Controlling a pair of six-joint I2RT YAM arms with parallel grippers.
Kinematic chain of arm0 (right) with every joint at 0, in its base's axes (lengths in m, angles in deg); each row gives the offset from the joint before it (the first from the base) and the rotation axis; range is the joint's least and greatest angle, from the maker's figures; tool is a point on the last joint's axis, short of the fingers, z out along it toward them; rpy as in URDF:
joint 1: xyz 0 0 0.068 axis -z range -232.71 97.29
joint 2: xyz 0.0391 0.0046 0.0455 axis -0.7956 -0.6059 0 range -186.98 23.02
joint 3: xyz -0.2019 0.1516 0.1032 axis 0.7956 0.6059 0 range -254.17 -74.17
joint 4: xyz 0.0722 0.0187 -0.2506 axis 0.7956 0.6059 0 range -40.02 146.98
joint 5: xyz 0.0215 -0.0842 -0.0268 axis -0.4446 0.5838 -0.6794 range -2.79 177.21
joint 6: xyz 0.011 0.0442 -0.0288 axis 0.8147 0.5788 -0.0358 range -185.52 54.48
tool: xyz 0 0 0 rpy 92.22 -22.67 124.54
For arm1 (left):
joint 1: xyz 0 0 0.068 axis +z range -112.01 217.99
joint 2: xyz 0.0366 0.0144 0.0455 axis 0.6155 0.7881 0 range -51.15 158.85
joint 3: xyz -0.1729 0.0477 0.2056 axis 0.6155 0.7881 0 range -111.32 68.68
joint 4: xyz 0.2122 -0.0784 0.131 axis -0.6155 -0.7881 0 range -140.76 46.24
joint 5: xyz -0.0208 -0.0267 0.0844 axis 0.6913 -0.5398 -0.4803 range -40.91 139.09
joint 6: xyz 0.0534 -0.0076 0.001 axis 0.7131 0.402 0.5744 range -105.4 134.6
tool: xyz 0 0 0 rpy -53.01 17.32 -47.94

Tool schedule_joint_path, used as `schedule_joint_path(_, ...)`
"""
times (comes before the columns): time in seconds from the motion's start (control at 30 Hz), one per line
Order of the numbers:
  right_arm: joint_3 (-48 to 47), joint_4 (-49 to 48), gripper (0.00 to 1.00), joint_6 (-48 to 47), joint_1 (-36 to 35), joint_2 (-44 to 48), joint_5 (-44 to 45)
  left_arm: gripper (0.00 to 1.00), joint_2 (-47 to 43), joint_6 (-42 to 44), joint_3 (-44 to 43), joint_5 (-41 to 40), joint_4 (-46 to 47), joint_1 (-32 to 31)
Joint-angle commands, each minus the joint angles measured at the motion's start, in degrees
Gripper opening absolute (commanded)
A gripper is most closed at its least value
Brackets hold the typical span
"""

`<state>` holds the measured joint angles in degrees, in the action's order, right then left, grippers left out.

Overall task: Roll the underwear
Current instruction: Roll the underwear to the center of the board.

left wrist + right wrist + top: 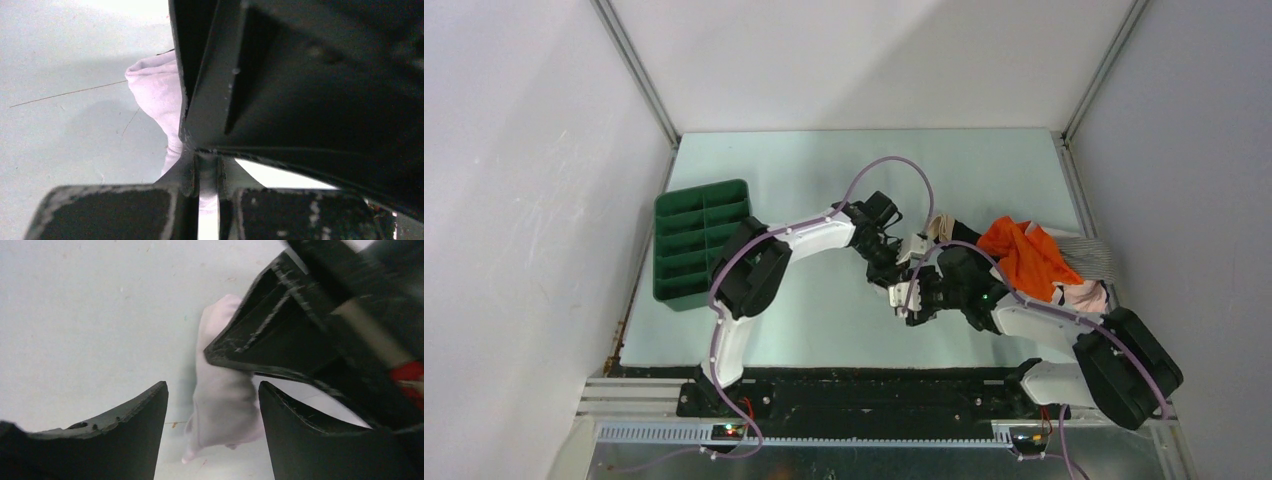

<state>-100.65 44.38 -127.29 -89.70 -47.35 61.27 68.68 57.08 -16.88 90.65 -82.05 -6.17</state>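
Left gripper is clamped tight on the pale pink underwear, bunched up in the middle of the table. Right gripper sits spread wide, straddling it.

Left pincer shut; right pincer spread wide; both angled down, tips near together.

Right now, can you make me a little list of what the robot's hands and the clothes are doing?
underwear: pale pink, bunched narrow, in the middle of the table
left gripper: shut, pinching the underwear
right gripper: open, one finger on each side of the underwear
clothes pile: orange piece on top, beside the right arm
green tray: at the table's left edge
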Motion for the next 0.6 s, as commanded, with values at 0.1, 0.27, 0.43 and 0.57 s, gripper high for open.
schedule_joint_path(0.1, -2.48, 0.39, 0.65, -8.51, 1.25, -8.28, 0.34, 0.11, 6.76, -2.22, 3.09, -2.38, -13.14, 1.57)
schedule_joint_path(0.27, -8.75, 8.82, 0.19, -8.54, 2.64, -12.83, 0.75, 0.23, 4.85, -6.33, 4.21, -1.52, -9.49, 3.11)
schedule_joint_path(0.43, -10.76, 11.71, 0.06, -6.37, 2.81, -14.16, 1.21, 0.35, 2.5, -13.46, 5.14, 2.55, -3.66, 6.05)
schedule_joint_path(0.57, -12.06, 14.03, 0.01, -2.32, 3.0, -15.95, 0.61, 0.46, 1.87, -20.83, 5.9, 5.43, 0.62, 8.38)
